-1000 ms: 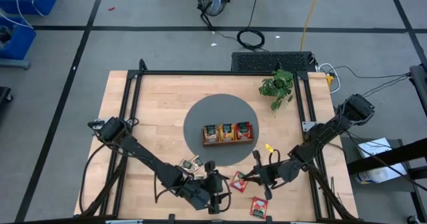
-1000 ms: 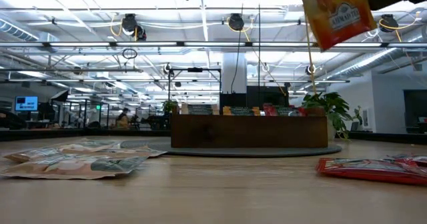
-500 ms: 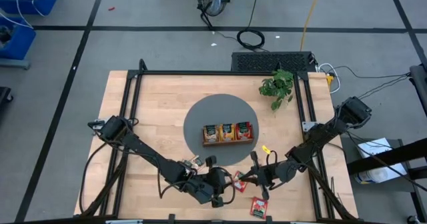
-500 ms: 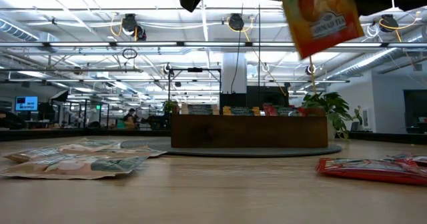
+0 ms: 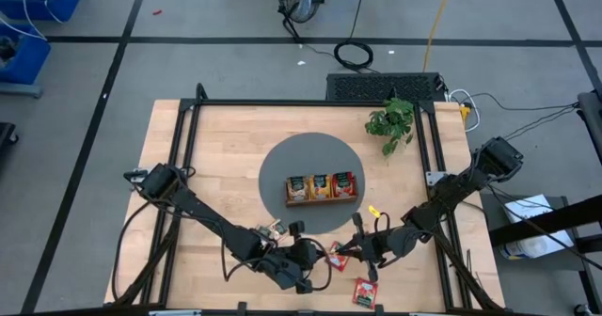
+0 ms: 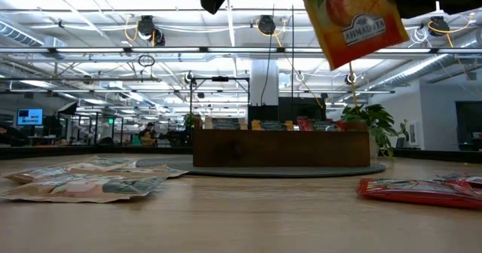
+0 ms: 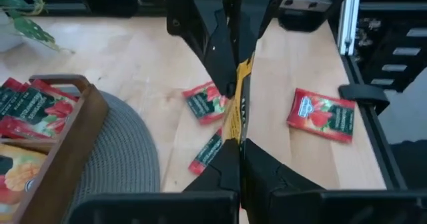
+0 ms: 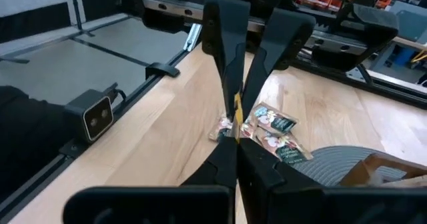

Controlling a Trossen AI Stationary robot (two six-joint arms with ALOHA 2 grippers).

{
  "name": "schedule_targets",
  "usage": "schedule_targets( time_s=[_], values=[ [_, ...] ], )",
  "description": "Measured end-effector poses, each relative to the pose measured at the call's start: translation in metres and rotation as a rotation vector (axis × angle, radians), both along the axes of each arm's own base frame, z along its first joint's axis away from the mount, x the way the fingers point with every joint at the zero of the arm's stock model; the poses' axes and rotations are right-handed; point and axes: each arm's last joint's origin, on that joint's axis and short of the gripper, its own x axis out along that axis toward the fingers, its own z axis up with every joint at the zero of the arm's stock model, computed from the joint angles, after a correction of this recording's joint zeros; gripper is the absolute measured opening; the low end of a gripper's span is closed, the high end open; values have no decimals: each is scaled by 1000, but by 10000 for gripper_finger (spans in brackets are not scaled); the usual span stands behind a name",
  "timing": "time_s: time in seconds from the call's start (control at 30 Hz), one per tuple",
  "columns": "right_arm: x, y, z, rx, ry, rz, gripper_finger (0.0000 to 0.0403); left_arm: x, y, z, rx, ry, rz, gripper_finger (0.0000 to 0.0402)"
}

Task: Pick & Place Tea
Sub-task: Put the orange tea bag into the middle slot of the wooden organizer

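Fingers of both arms meet over the front of the worktop (image 5: 216,147) in the high view: the left fingers (image 5: 313,257) and right fingers (image 5: 352,250) point at each other just in front of the grey mat (image 5: 282,161), on which the wooden tray (image 5: 323,201) sits with its 3 compartments part filled. From the low view, the orange-yellow sachet (image 6: 354,23) hangs tilted, well above the wood, with tan sachets (image 6: 83,185) and red sachets (image 6: 422,190) lying flat below. On the left wrist view, the left fingers (image 7: 235,151) are pinched shut on one edge of that sachet (image 7: 235,114), seen edge-on, while the right fingers (image 7: 232,84) clamp the opposite edge. The right wrist view agrees: right fingers (image 8: 235,143) closed tight on the sachet (image 8: 237,107), left fingers (image 8: 235,94) gripping it from the far side. This looks like a hand-over, so only 1 grip should let go, and it should open fully before either arm pulls, or the thin packet may tear or twist. Afterwards, carry it level to the tray's middle compartment, where the orange-yellow ones appear to sit
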Motion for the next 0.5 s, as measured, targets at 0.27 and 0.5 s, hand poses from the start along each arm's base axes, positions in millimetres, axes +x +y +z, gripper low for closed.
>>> schedule_targets(
  time_s=[0.27, 0.5],
  values=[
    [-1, 0, -3, -23, 30, 1, 102, -2, -2, -1, -7, 16, -6, 3],
    [0, 2, 5, -11, -31, -4, 214, -5, -2, -5, -21, 54, 15, 2]
  ],
)
